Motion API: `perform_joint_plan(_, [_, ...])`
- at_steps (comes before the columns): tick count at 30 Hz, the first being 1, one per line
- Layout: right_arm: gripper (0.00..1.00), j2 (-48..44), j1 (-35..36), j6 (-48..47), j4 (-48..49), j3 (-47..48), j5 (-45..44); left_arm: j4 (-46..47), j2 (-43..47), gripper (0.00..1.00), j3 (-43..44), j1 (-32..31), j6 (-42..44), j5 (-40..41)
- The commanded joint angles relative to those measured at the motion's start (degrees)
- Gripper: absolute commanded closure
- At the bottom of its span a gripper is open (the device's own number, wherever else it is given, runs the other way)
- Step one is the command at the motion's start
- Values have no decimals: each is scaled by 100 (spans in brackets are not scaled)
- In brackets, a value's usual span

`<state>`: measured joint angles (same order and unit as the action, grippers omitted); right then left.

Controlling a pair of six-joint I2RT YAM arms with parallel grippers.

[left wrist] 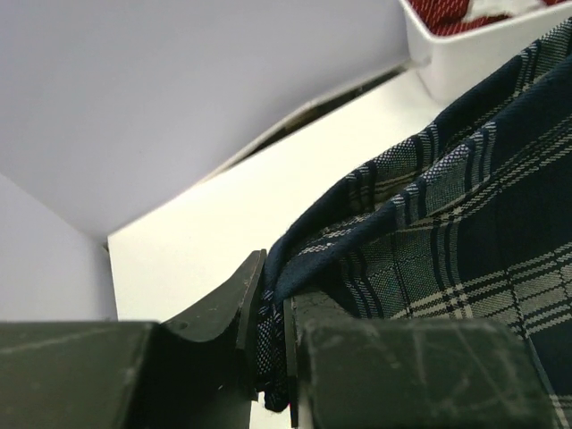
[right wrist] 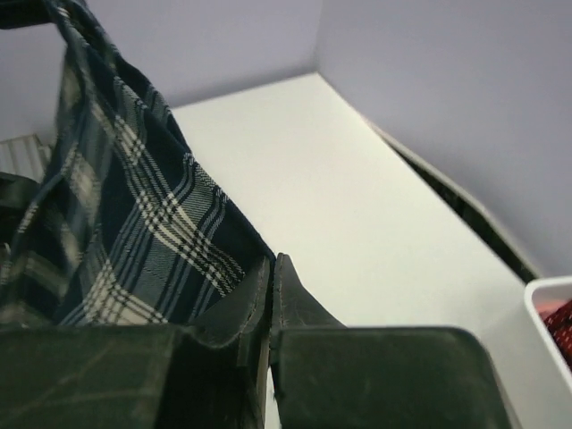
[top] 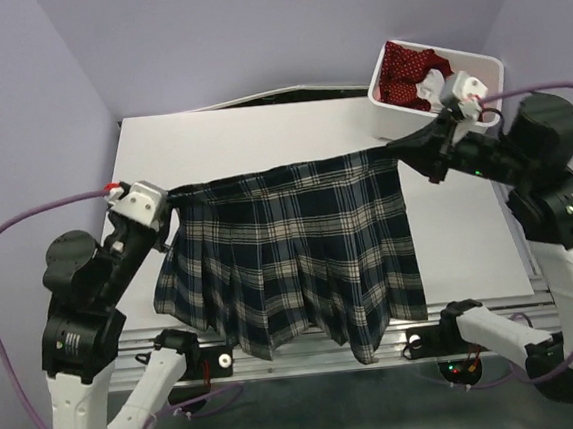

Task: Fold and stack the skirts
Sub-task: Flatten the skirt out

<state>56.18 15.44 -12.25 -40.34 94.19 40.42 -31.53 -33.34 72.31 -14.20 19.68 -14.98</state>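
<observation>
L gripper [left wrist: 273,290], R gripper [right wrist: 273,273]: plaid skirt [top: 290,254]

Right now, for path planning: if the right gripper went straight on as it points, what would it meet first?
Likely the wall; the right gripper, shut on the plaid skirt, points across the white table. Depth unclear.

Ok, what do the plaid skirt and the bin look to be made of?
The plaid skirt looks like woven cloth with a matte finish: the left wrist view shows the thread weave, and it hangs in soft pleats. The bin is probably plastic, white and smooth: its walls are thin and rigid, and its corners are rounded.
</observation>
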Motion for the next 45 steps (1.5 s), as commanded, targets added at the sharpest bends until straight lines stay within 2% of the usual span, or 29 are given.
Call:
perform_joint_plan(1, [99,1024,-120,56,517,-498,-1141,76,-804,100,-393,92,1,952])
perform_joint_plan(4, [99,2014,-120,-75,1079,-639,-1659,716,-1699,100,-587,92,-96,1339])
perform_joint_plan(6, [99,2483,-120,-154,1622,-656,-1905,998,-2253,96,-596,92,-201,1524])
perform_joint_plan(8, [99,3201,-120,-234,1888,-596,-2143,1209,-3271,92,-360,92,-350,1814])
perform_joint_plan(9, [84,3484,-120,-234,1994,-499,-2222,1280,-3614,81,-254,92,-403,1849])
perform_joint_plan(10, [69,3792,-120,-225,1925,-124,-2301,1324,-4323,58,-70,101,-439,1946])
perform_joint_plan(11, [48,4091,-120,-173,1837,123,-2407,1386,-4678,51,106,127,-500,2025])
perform_joint_plan(12, [22,4642,-120,-172,1715,369,-2529,1430,-4960,44,490,189,-553,2034])
perform_joint_plan(13, [14,4891,-120,-138,1592,929,-2731,1413,-5493,33,738,372,-640,1887])
perform_joint_plan(14, [5,5085,-120,-85,1521,1152,-2837,1369,-5725,27,975,461,-693,1850])
perform_joint_plan(15, [2,5313,-120,-111,1424,1354,-2873,1325,-6058,21,1482,531,-746,1798])
perform_joint_plan(17, [2,5333,-120,-146,1388,1566,-2795,1072,-6263,21,2055,725,-852,1719])
perform_joint_plan(19, [2,5219,-120,-234,1327,1497,-2428,1078,-6220,21,2094,787,-817,1683])
perform_joint_plan(23, [9,5034,-120,-497,1099,953,-1916,1175,-5772,21,1427,796,-773,1272])
perform_joint_plan(24, [15,5034,-120,-567,968,734,-1898,1167,-5684,23,1087,796,-773,1191])
perform_joint_plan(27, [25,5104,-120,-1006,477,487,-1766,1044,-5377,30,506,796,-878,814])
perform_joint_plan(31, [33,5218,-120,-1499,-52,109,-1748,938,-5174,36,-216,796,-984,260])
perform_joint_plan(36, [41,5298,-120,-1894,-281,-559,-1705,745,-5375,47,-788,795,-1045,-162])
perform_joint_plan(40, [46,5333,-68,-2106,-378,-1147,-1775,631,-5683,54,-877,796,-1019,-268])
perform_joint_plan(45, [55,5298,-6,-2150,-519,-1781,-1670,604,-6192,69,-640,796,-1010,-277])
